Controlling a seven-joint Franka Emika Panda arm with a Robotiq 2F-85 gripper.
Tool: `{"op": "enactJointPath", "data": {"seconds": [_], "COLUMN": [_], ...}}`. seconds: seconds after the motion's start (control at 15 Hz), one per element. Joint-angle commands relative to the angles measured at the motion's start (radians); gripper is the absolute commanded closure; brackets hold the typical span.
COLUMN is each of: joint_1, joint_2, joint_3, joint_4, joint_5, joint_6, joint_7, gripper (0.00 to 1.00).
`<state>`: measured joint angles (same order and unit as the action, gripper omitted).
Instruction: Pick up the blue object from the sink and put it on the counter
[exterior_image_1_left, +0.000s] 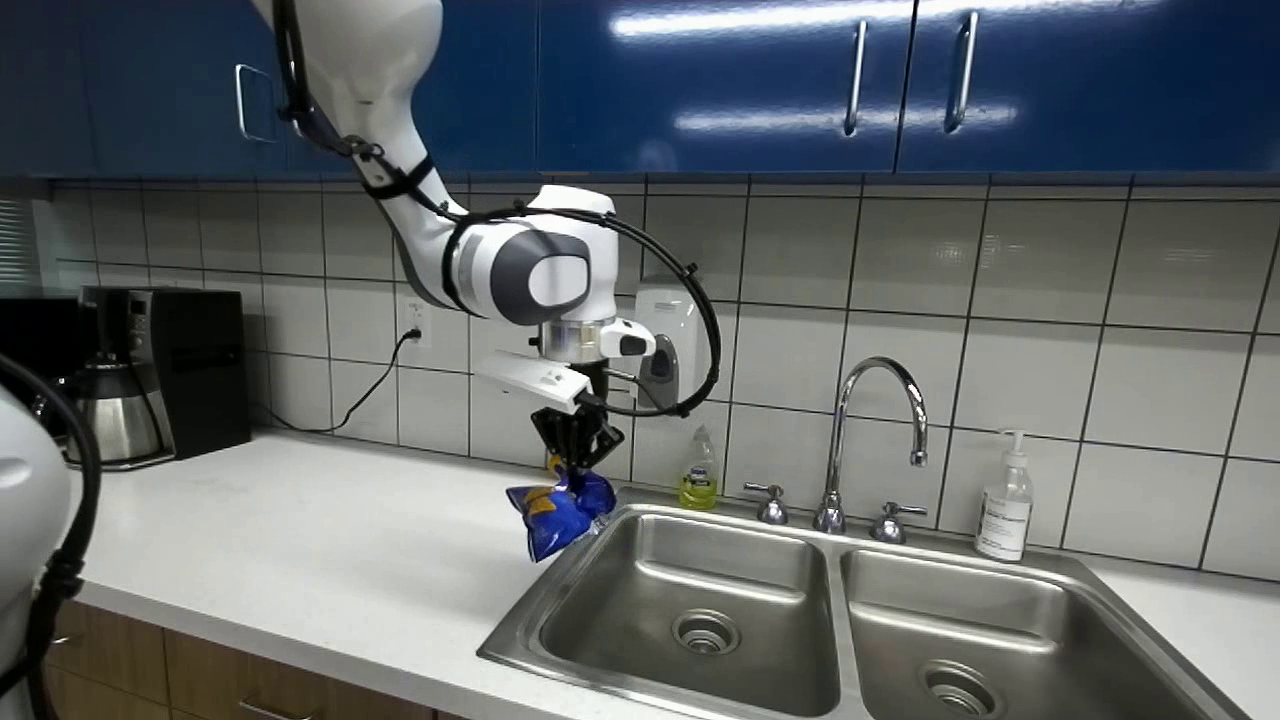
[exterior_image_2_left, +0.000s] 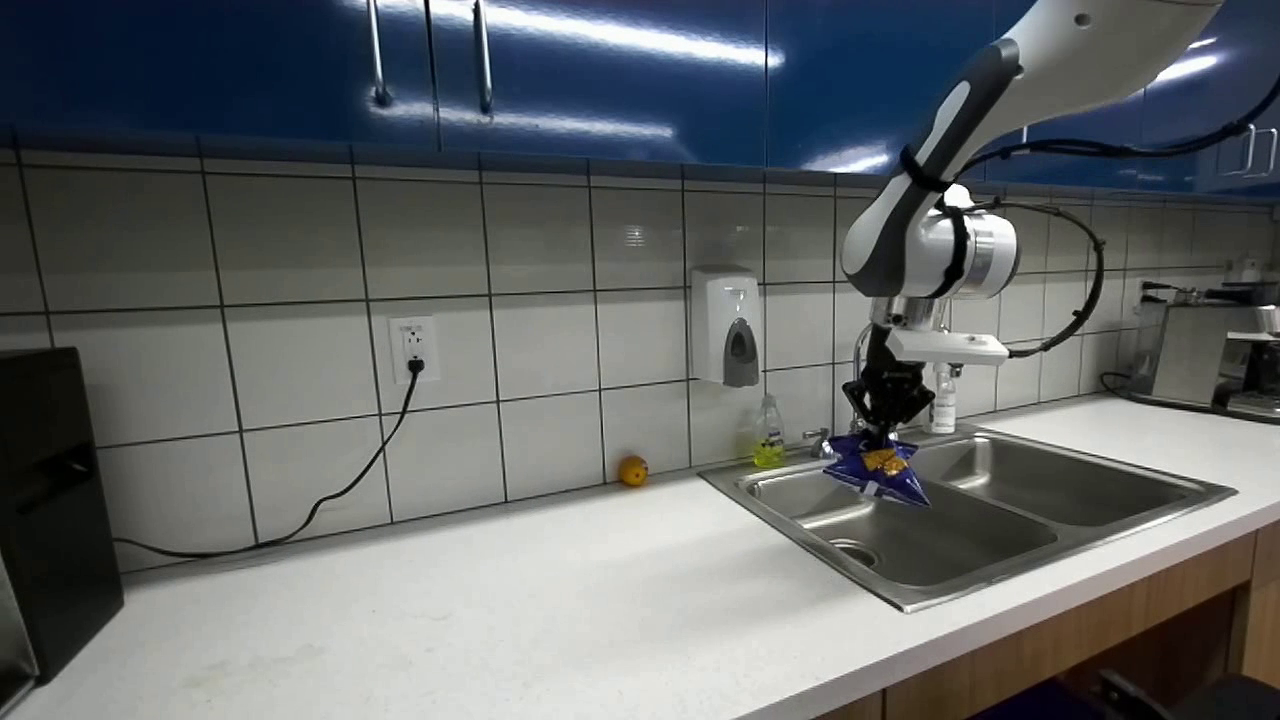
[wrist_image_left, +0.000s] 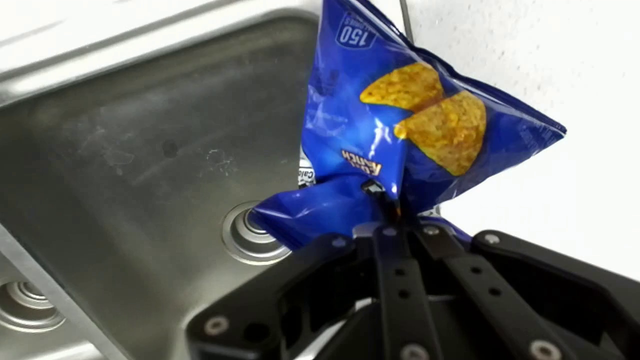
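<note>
The blue object is a blue chip bag with orange chips printed on it. It hangs from my gripper in both exterior views and fills the upper middle of the wrist view. My gripper points down, its fingers closed on the pinched middle of the bag; it also shows in an exterior view and the wrist view. The fingertips are partly hidden in the folds. The bag is in the air near the sink edge by the counter. The steel sink has two basins. The white counter adjoins it.
A faucet with two handles stands behind the sink. A yellow-green soap bottle, an orange and a pump bottle stand along the wall. A wall dispenser hangs nearby. A coffee maker stands on the counter.
</note>
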<state>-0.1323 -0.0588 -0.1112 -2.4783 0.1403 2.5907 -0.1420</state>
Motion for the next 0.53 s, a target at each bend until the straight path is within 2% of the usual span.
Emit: {"op": "enactJointPath", "data": {"seconds": [0.0,0.47], "joint_1": [0.034,0.115], "joint_2": [-0.096,-0.101], "joint_3": [0.018,0.089], "joint_4": [-0.102,-0.189], "joint_5": [-0.078,-0.176], "joint_6": [-0.029,0.015], "joint_7": [-0.025,0.019], "gripper": [1.00,1.00]}}
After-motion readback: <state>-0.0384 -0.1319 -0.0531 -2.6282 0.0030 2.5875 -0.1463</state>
